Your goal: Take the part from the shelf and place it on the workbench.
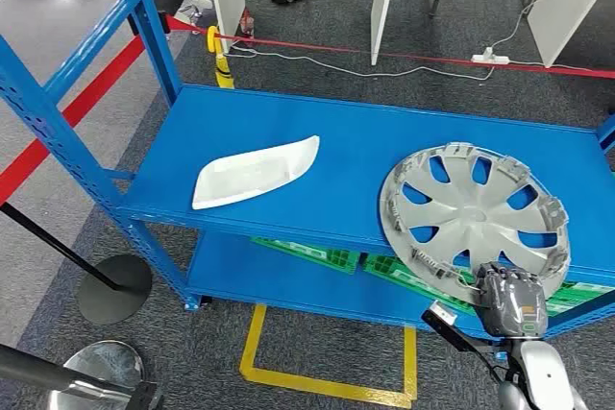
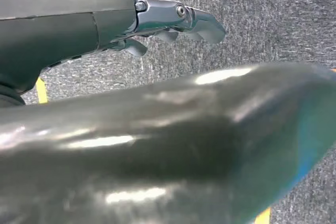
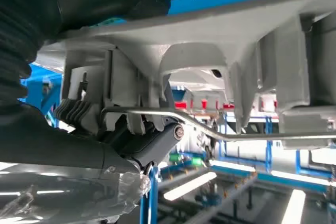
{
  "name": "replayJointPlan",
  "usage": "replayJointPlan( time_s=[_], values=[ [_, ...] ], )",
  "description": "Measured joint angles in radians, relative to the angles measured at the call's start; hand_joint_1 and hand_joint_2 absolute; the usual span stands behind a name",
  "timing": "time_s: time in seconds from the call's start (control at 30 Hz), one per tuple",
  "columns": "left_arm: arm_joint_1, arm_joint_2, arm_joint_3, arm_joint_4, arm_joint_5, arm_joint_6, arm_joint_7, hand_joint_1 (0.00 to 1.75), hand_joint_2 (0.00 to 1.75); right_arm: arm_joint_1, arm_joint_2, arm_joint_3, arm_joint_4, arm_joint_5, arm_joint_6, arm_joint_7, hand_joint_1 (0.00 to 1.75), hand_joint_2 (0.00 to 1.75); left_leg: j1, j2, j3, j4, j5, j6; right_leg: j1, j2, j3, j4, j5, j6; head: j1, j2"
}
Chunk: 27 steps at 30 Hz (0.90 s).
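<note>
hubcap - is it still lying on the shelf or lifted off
Lying on the blue shelf, its near edge overhanging the front. The right hand grips that rim; the hubcap looks flat, not raised.

Trim panel (image 1: 256, 172) left of hubcap (image 1: 475, 215), both on shelf (image 1: 348, 151)

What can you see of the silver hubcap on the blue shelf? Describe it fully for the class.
The round silver plastic hubcap lies inner side up on the blue metal shelf, at its right end, overhanging the front edge. It has curved spokes with openings between them, clips around the rim and a thin wire ring. The robot's right hand grips its near rim; the right wrist view shows fingers at the rim and wire.
</note>
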<state>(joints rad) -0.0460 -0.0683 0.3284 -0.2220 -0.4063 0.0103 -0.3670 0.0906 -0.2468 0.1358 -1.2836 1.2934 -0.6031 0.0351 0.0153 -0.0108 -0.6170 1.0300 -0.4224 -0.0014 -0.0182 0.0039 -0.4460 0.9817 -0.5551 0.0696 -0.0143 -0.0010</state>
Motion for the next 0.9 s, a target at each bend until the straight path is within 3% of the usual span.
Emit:
replayJointPlan(
  time_s=[0.23, 0.5, 0.67, 0.8, 0.9],
  values=[
    [0.0, -0.002, 0.006, 0.0, -0.014, 0.024, 0.0, 0.0, 0.0, 0.044, 0.017, 0.001, -0.071, 0.112, -0.065, 0.026, 1.75, 1.75, 0.0, 0.0, 0.0, 0.0, 0.0, 0.0, 0.0, 0.0, 0.0, 0.0, 0.0, 0.0, 0.0, 0.0],
    [-0.002, -0.008, 0.015, 0.0, -0.038, 0.101, 0.002, 0.0, 0.0, 0.099, 0.042, 0.004, -0.209, 0.257, -0.071, 0.058, 1.75, 1.75, 0.0, 0.0, 0.0, -0.001, 0.0, 0.0, 0.0, 0.0, 0.0, 0.0, 0.0, 0.0, 0.0, 0.0],
    [-0.007, -0.015, 0.018, 0.0, -0.058, 0.168, 0.013, 0.0, 0.0, 0.14, 0.051, -0.006, -0.338, 0.277, -0.071, 0.011, 1.75, 1.75, 0.0, 0.0, 0.0, -0.001, 0.0, 0.0, 0.0, 0.0, 0.0, 0.0, 0.0, 0.0, 0.0, 0.0],
    [-0.01, -0.02, 0.018, 0.0, -0.073, 0.21, 0.015, 0.0, 1.75, 0.157, 0.08, -0.034, -0.418, 0.278, -0.071, -0.065, 1.75, 1.75, 0.0, 0.0, 0.0, -0.001, 0.0, 0.0, 0.0, -0.001, 0.0, 0.0, 0.0, 0.0, 0.0, 0.0],
    [-0.011, -0.023, 0.018, 0.0, -0.089, 0.26, 0.001, 0.0, 1.75, 0.173, 0.141, -0.072, -0.488, 0.278, -0.071, -0.165, 1.75, 1.75, 0.0, 0.0, 0.0, -0.001, 0.0, 0.0, 0.0, 0.0, -0.001, 0.0, 0.0, 0.0, 0.0, 0.0]
  ],
)
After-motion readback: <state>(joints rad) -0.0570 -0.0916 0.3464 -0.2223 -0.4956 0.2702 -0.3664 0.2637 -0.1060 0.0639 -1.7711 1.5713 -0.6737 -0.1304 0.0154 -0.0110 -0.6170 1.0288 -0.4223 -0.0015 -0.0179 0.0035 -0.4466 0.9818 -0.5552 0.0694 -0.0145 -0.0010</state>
